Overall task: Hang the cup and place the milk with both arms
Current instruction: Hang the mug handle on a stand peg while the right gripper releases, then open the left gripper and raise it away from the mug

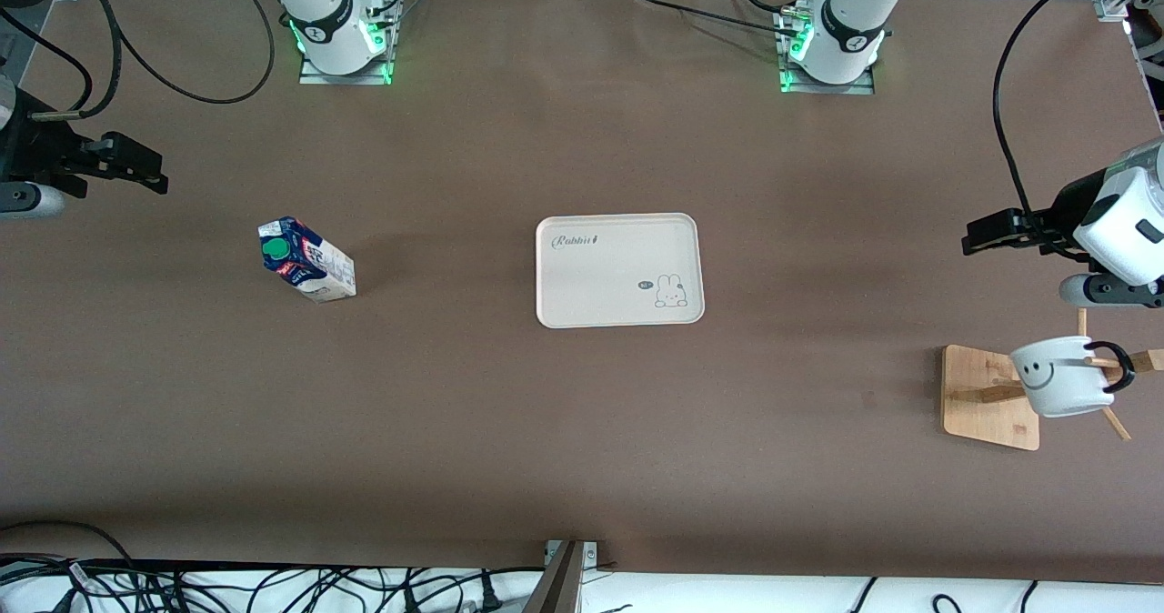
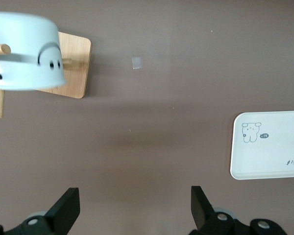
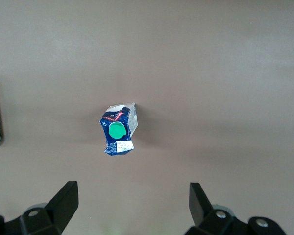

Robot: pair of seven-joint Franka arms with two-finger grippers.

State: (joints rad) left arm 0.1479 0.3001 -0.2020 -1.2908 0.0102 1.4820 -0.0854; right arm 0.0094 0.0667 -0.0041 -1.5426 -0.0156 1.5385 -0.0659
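Observation:
The white cup (image 1: 1059,375) with a smiley face hangs by its black handle on a peg of the wooden rack (image 1: 989,396) at the left arm's end of the table; it also shows in the left wrist view (image 2: 25,58). The blue milk carton (image 1: 306,260) with a green cap stands on the table toward the right arm's end; it also shows in the right wrist view (image 3: 118,129). My left gripper (image 1: 987,233) is open and empty, up in the air above the table beside the rack. My right gripper (image 1: 136,169) is open and empty, high over the right arm's end of the table.
A cream tray (image 1: 620,269) with a rabbit drawing lies at the table's middle, with nothing on it; its corner shows in the left wrist view (image 2: 269,146). Cables run along the table's edge nearest the front camera.

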